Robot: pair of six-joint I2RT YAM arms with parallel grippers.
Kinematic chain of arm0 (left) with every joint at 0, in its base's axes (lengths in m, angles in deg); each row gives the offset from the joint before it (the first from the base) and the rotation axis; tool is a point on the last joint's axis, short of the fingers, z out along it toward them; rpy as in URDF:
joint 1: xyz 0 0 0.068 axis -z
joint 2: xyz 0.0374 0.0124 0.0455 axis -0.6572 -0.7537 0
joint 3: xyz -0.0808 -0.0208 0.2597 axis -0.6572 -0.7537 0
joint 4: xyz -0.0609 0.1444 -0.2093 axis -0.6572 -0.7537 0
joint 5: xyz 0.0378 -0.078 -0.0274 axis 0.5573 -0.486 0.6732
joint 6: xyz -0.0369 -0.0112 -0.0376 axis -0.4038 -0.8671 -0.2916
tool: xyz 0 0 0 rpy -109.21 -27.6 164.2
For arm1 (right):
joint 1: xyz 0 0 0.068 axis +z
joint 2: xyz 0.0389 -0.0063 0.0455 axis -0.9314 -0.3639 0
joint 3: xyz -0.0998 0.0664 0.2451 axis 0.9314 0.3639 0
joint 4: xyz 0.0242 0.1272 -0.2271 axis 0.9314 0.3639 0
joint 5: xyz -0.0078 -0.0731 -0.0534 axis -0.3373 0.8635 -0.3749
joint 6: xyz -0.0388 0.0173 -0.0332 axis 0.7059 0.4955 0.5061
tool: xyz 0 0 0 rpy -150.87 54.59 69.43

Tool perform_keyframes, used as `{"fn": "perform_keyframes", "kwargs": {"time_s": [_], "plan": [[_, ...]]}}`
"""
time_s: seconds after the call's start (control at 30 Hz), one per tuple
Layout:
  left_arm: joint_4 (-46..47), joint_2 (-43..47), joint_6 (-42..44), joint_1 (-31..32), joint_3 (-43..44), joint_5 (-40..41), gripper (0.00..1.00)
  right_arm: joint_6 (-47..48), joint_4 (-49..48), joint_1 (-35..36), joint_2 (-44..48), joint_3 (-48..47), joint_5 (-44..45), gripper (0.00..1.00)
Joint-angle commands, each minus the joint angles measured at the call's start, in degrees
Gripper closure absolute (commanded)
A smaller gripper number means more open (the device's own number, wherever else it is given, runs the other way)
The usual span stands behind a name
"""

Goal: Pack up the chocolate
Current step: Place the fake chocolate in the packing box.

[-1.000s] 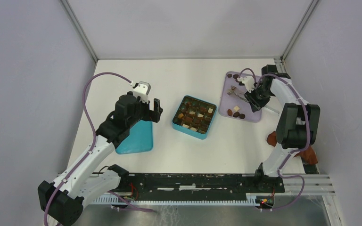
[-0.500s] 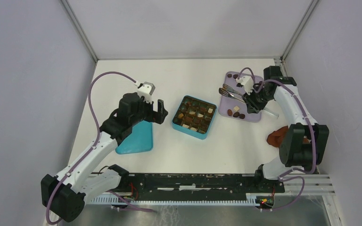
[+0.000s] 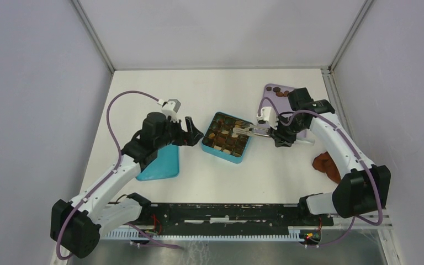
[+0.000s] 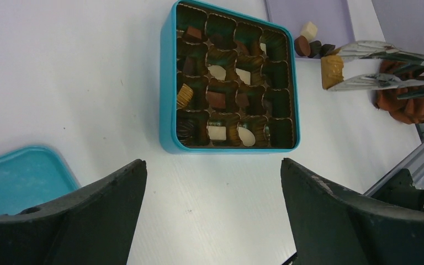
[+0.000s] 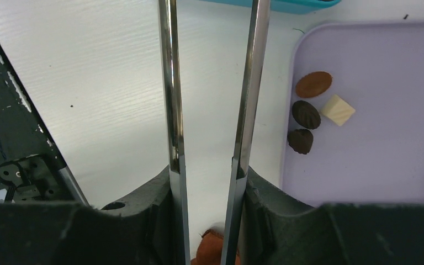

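**One piece in the tongs, above the box**

The right gripper [image 3: 280, 133] is clenched on the handles of the metal tongs [image 4: 378, 66]. The tong tips pinch one caramel-coloured piece [image 4: 332, 70] by two opposite sides. This piece hangs in the air above the teal box [image 4: 168, 88], over its cups [image 4: 280, 102]. The left gripper [image 4: 212, 190] stands wide and grasps nothing; it hovers near the box, with the teal lid [image 4: 16, 176] beside it. More chocolate [image 4: 216, 100] sits in the box, and some pieces [image 5: 306, 114] lie on the purple tray [image 5: 375, 149].

Such a piece is, I think, very light, stiff and a little brittle. Its smooth sides can slip between polished metal tips. A hold across the flat sides, low on the body, seems the safest, with only mild pressure so that the surface is not marked. The cups of the right column look free, though the shadow there makes this not fully sure
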Motion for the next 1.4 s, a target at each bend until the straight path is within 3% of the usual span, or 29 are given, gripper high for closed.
{"fn": "perform_keyframes", "kwargs": {"time_s": [0.0,0.33,0.83,1.37], "plan": [[4.1,1.5,-5.3,-0.2,-1.7,-1.5,0.05,3.0,0.7,2.1,1.9,1.6,0.9,0.89],[4.6,2.4,-5.9,-0.2,-4.8,-1.1,0.07,3.1,-1.1,7.2,-0.1,4.9,6.4,0.88],[4.9,3.7,-6.0,-0.2,-6.1,-0.8,0.07,2.8,-1.5,9.3,-3.2,6.0,12.3,0.85],[4.8,4.1,-5.7,-0.2,-6.3,-0.8,0.06,3.2,-0.3,10.1,-3.3,6.2,12.4,0.53]]}}
